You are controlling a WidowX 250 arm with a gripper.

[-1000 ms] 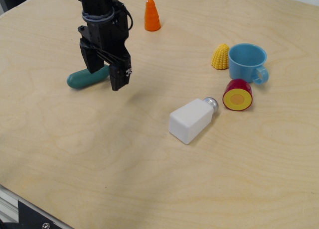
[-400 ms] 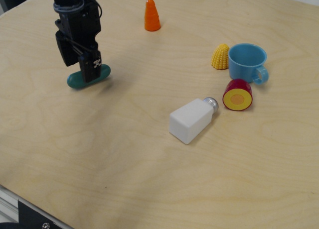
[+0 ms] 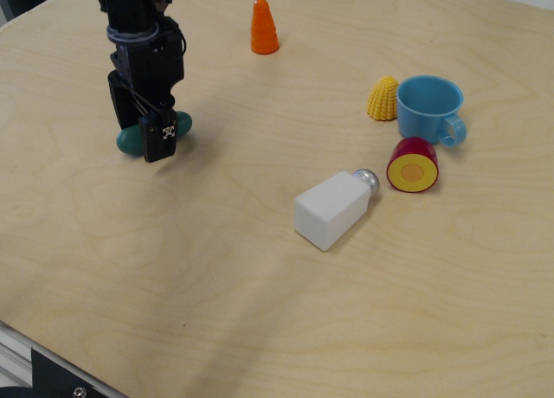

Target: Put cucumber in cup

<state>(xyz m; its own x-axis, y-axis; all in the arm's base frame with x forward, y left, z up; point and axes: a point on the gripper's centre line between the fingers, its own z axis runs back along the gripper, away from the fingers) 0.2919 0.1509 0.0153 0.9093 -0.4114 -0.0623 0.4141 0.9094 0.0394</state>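
Observation:
The teal-green cucumber point(image 3: 129, 141) lies on the wooden table point(image 3: 216, 268) at the left. My black gripper point(image 3: 142, 140) has come down over its middle, one finger behind it and one in front, so only its two ends show. The jaws stand apart around the cucumber and look open; I cannot see them pressing on it. The light blue cup point(image 3: 428, 109) stands upright at the far right, handle toward the front right, well away from the gripper.
A yellow corn cone point(image 3: 383, 99) touches the cup's left side. A red-and-yellow round toy point(image 3: 413, 165) lies just in front of the cup. A white shaker point(image 3: 333, 208) lies on its side mid-table. An orange carrot cone point(image 3: 264, 27) stands at the back.
The gripper moved left from the cucumber's right end to over its middle, then came down around it. The cucumber and the other things have not moved.

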